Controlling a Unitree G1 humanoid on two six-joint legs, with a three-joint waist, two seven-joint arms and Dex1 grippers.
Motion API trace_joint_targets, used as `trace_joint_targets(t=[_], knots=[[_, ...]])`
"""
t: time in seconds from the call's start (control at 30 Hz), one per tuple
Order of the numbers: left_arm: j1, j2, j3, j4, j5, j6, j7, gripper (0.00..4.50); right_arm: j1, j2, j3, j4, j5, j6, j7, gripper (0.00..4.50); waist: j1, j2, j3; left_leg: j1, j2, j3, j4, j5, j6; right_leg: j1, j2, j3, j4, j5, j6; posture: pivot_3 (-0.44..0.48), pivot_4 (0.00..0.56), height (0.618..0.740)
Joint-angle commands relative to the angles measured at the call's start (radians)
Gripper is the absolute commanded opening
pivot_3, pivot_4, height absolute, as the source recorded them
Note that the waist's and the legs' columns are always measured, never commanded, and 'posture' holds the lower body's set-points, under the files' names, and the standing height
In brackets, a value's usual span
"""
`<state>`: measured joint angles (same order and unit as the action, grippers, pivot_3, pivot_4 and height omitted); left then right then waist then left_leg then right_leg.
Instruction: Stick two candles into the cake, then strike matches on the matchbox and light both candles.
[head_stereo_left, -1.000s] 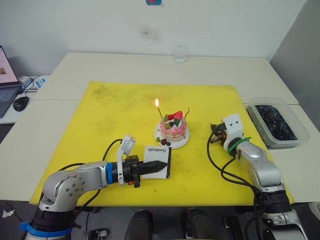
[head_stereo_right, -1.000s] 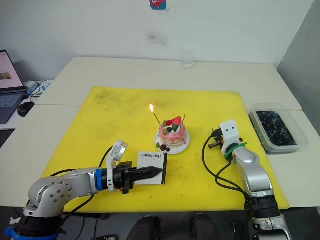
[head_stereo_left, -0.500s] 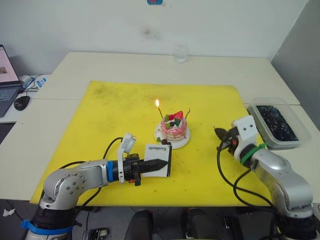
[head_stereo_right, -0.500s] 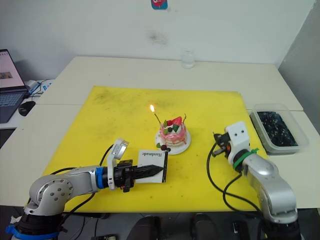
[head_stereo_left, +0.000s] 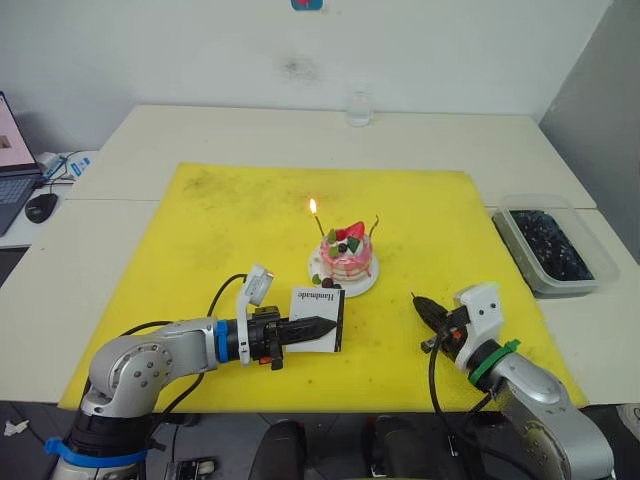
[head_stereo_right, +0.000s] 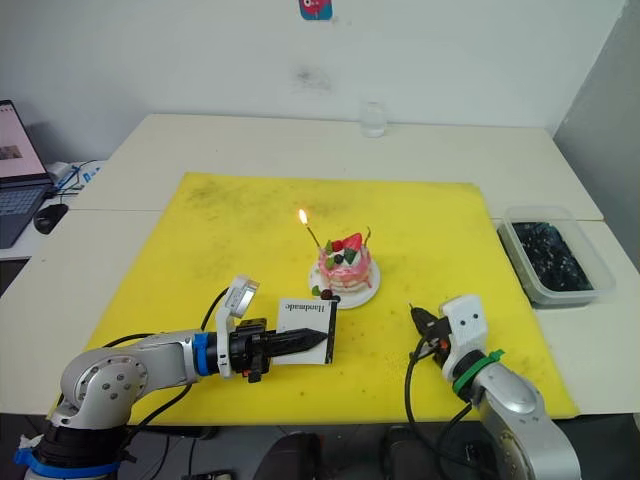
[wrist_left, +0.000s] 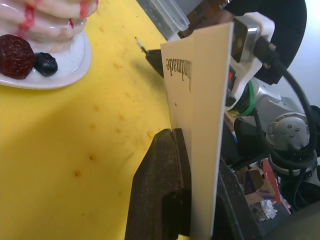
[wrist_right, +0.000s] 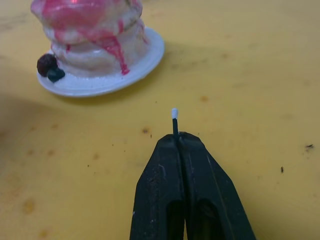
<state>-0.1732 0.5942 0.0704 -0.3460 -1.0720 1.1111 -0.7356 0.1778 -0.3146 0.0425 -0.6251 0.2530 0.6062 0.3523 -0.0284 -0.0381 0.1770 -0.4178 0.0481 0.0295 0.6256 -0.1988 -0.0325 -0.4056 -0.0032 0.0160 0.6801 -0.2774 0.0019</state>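
The right end effector (wrist_right: 176, 142) is pinching a match (wrist_right: 174, 120) near the cake (wrist_right: 92, 37); the left end effector (wrist_left: 192, 150) is clamping the matchbox (wrist_left: 200, 100) upright.

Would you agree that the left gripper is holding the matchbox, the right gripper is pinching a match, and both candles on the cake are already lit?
Not quite: only one candle is lit. The left eye view shows a flame on the left candle, while the right candle has none. The rest holds: the left gripper clamps the matchbox, and the right gripper pinches a match beside the cake.
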Motion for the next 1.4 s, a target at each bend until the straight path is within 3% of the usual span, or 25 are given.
trace_joint_targets(t=[0.03, 0.07, 0.13, 0.3, 0.73, 1.3, 1.4], knots=[[-0.006, 0.005, 0.007, -0.024, -0.017, 0.001, -0.007, 0.0, 0.007, -0.009, 0.012, -0.006, -0.025, -0.043, -0.008, 0.04, 0.0, 0.0, 0.0, 0.0, 0.0, 0.0, 0.0, 0.0, 0.0, 0.0, 0.0, 0.0, 0.0, 0.0, 0.0, 0.0, 0.15, 0.74], [-0.005, 0.005, 0.007, -0.025, -0.018, 0.001, -0.007, 0.0, 0.008, -0.011, 0.018, -0.001, -0.026, -0.043, -0.006, 0.04, 0.0, 0.0, 0.0, 0.0, 0.0, 0.0, 0.0, 0.0, 0.0, 0.0, 0.0, 0.0, 0.0, 0.0, 0.0, 0.0, 0.15, 0.74], [-0.004, 0.004, 0.007, -0.025, -0.018, 0.001, -0.006, 0.0, 0.008, -0.014, 0.029, 0.009, -0.038, -0.051, -0.008, 0.58, 0.0, 0.0, 0.0, 0.0, 0.0, 0.0, 0.0, 0.0, 0.0, 0.0, 0.0, -0.001, 0.0, 0.0, 0.0, 0.0, 0.15, 0.74], [-0.011, 0.0, 0.004, -0.019, -0.016, 0.002, -0.005, 0.0, -0.001, -0.028, 0.052, 0.027, -0.073, -0.087, -0.004, 2.29, 0.0, 0.0, 0.0, 0.0, 0.0, 0.0, 0.0, 0.0, 0.0, 0.0, 0.0, 0.0, 0.0, 0.0, 0.0, 0.0, 0.15, 0.74], [-0.016, 0.001, 0.004, -0.017, -0.015, 0.004, -0.005, 0.0, -0.011, -0.041, 0.06, 0.093, -0.11, -0.185, 0.026, 2.29, 0.0, 0.0, 0.0, 0.0, 0.0, 0.0, 0.0, 0.0, 0.0, 0.0, 0.0, 0.0, 0.0, 0.0, 0.0, 0.0, 0.15, 0.74], [-0.016, -0.001, 0.005, -0.022, -0.019, 0.011, -0.005, 0.0, -0.026, -0.017, 0.071, 0.116, -0.127, -0.156, 0.003, 2.29, 0.0, 0.0, 0.0, 0.0, 0.0, 0.0, 0.0, 0.0, 0.0, 0.0, 0.0, 0.0, 0.0, 0.0, 0.001, 0.0, 0.15, 0.74], [-0.017, -0.002, 0.004, -0.021, -0.018, 0.011, -0.004, 0.0, -0.028, -0.018, 0.071, 0.119, -0.133, -0.14, 0.001, 1.74, 0.0, 0.0, 0.0, 0.0, 0.0, 0.0, 0.0, 0.0, 0.0, 0.0, 0.0, 0.0, 0.0, 0.0, 0.001, 0.0, 0.15, 0.74]])
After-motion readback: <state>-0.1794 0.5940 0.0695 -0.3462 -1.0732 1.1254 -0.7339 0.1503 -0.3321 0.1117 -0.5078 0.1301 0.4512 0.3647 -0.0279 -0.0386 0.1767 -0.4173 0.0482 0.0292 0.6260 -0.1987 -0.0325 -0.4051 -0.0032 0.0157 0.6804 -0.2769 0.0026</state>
